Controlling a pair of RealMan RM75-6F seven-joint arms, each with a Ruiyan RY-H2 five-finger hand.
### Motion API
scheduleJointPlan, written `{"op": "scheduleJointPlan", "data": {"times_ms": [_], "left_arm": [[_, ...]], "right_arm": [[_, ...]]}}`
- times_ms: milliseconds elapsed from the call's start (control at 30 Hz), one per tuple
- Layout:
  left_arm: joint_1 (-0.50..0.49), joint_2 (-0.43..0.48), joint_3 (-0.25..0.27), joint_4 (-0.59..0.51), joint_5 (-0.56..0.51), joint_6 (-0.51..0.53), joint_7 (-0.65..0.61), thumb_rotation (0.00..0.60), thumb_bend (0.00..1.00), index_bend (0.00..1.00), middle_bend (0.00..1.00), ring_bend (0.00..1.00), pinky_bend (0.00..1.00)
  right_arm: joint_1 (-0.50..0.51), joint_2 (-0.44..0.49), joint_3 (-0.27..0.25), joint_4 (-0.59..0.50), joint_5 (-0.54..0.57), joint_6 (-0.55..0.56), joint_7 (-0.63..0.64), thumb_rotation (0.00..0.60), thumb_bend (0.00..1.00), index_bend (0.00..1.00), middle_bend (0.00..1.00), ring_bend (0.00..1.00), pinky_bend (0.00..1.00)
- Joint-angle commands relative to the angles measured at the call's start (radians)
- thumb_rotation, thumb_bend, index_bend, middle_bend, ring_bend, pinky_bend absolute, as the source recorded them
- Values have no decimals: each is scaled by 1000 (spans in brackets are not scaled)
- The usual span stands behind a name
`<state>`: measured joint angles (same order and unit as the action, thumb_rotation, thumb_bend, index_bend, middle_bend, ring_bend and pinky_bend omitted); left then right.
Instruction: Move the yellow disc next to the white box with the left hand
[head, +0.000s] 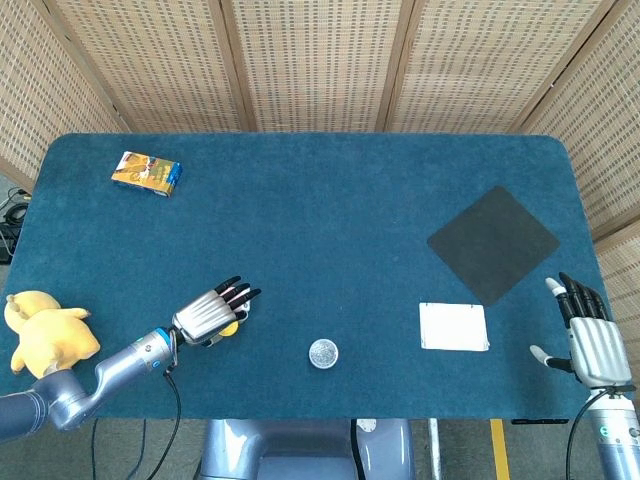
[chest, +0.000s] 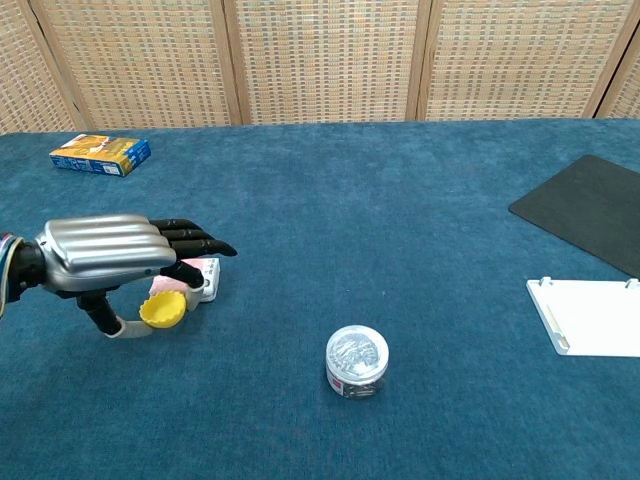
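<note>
Yellow disc (chest: 163, 311), nearest item of note: pinched between thumb and a finger of the left hand (chest: 105, 262), low over the blue cloth table (chest: 420, 200), at the near edge of the white box (chest: 200, 277). Whether disc and cloth touch cannot be told.

Step in hand, as judged: setting down. Lower until the disc lies flat just beside the box, then part the fingers without dragging it or nudging the box.

Round tin (chest: 356, 361): near centre, well apart from the disc.

Right hand (head: 587, 339): head view only, at the table's right front corner, fingers spread, holding nothing.

White tray (chest: 588, 316) off to the right, dark mat (chest: 590, 208) and orange-blue packet (chest: 100, 154) farther back: uninvolved.

Hidden or unclear: the left hand covers most of the box; box markings are illegible; a yellow plush toy (head: 40, 330) sits at the left edge, partly behind the arm.
</note>
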<state>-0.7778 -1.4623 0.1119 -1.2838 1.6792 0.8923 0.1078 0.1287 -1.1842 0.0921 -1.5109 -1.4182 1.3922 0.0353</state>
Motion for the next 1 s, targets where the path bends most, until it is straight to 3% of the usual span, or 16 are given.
{"op": "scheduleJointPlan", "data": {"times_ms": [33, 233, 567, 1000], "left_arm": [[-1, -3, -2, 5, -3, -4, 6, 600, 345, 406, 0, 0, 0], [0, -8, -4, 14, -15, -13, 29, 600, 332, 335, 0, 0, 0], [4, 3, -10, 3, -28, -10, 29, 600, 325, 102, 0, 0, 0], [33, 137, -67, -156, -15, 160, -47, 600, 327, 72, 0, 0, 0]], "right_arm": [[0, 1, 0, 0, 0, 1, 1, 600, 0, 76, 0, 0, 61], [-1, 1, 1, 1, -1, 2, 4, 600, 0, 77, 0, 0, 61], [-2, 3, 0, 1, -5, 5, 7, 600, 0, 77, 0, 0, 60], [-4, 4, 0, -3, -9, 10, 5, 600, 0, 77, 0, 0, 61]]}}
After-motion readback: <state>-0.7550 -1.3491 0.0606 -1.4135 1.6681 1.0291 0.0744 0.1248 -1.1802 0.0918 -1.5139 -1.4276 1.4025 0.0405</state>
